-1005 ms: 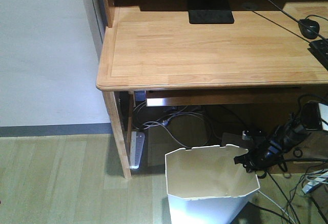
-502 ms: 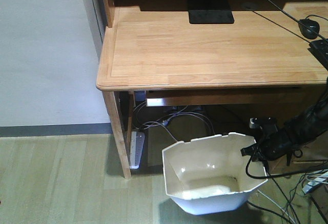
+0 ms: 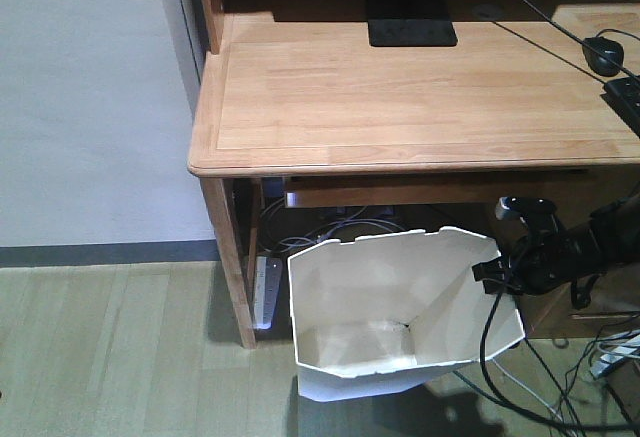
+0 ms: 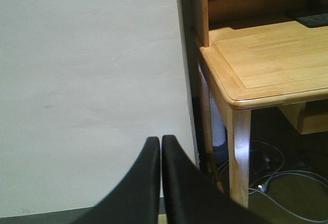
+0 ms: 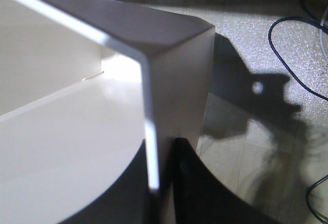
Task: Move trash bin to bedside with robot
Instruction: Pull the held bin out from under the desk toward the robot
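Note:
The white trash bin (image 3: 400, 307) hangs tilted in front of the wooden desk, its cream inside facing the front camera. My right gripper (image 3: 492, 273) is shut on the bin's right rim. In the right wrist view the bin wall (image 5: 154, 106) runs between the two black fingers (image 5: 200, 188), one inside and one outside. My left gripper (image 4: 161, 144) is shut with nothing in it, pointing at a white wall. The bedside is out of view.
A light wooden desk (image 3: 400, 97) stands behind the bin, its leg (image 3: 228, 257) to the left, with a power strip (image 3: 265, 292) and tangled cables (image 3: 340, 232) under it. More cables (image 3: 590, 357) lie on the floor at the right. A white wall (image 3: 90, 107) fills the left.
The right arm has lifted the bin and tipped it leftward; its opening has turned from upright toward the camera and it has shifted left under the desk edge. The left gripper shows no earlier frame.

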{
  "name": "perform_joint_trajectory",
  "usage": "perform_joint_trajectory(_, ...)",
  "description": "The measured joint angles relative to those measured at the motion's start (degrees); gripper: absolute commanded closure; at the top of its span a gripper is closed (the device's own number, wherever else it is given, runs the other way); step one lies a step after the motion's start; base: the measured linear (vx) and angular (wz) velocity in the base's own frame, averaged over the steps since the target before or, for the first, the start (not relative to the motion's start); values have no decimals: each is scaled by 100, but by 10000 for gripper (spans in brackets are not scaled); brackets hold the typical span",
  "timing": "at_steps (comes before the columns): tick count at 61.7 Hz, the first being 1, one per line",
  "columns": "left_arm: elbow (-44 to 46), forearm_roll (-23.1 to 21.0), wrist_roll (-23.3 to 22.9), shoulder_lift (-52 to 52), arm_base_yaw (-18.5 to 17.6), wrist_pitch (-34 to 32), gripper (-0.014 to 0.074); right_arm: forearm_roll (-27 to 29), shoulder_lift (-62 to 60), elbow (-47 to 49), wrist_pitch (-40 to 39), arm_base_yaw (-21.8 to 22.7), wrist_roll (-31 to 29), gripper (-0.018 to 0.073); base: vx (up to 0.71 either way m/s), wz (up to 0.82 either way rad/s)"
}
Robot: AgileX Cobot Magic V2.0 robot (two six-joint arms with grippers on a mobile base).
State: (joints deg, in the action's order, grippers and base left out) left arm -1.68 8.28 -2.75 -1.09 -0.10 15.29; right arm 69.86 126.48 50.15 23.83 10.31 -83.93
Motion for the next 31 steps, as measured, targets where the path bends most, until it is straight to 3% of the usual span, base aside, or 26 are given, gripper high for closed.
perform_joint_trajectory(31,0,0,0,0,0,0,602,-110,-289,-135,39,0,-31,566,0,0)
